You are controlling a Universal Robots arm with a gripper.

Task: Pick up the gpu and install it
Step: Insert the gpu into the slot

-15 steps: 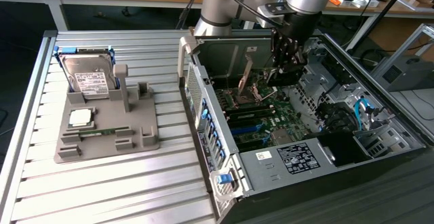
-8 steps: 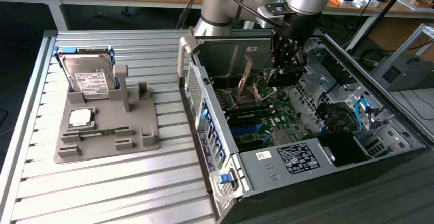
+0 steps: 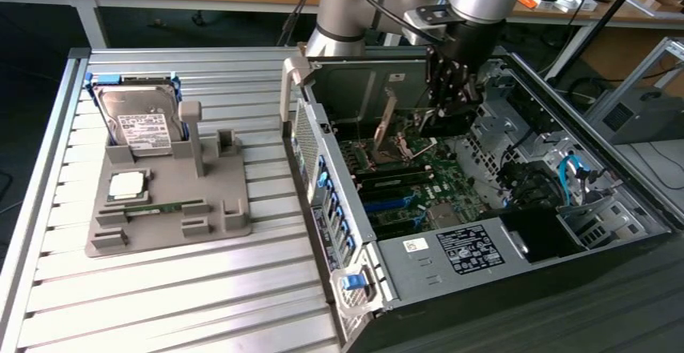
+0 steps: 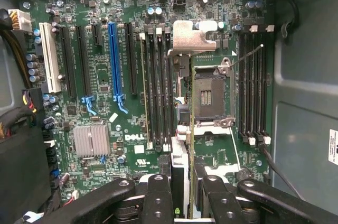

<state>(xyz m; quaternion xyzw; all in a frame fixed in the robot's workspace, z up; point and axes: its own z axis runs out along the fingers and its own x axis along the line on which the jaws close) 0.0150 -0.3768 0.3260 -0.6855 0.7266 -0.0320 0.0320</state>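
Inside the open black computer case [image 3: 598,209], the black end effector [image 4: 181,195] grips the thin green gpu card [image 4: 191,129] edge-on, mostly hidden, over the motherboard's [image 4: 132,123] socket at six o'clock.

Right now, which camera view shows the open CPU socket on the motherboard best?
The wrist view: it looks straight at the CPU socket, frame and contacts plain, past the gpu held edge-on in the gripper. The exterior view shows the socket slantwise inside the case.
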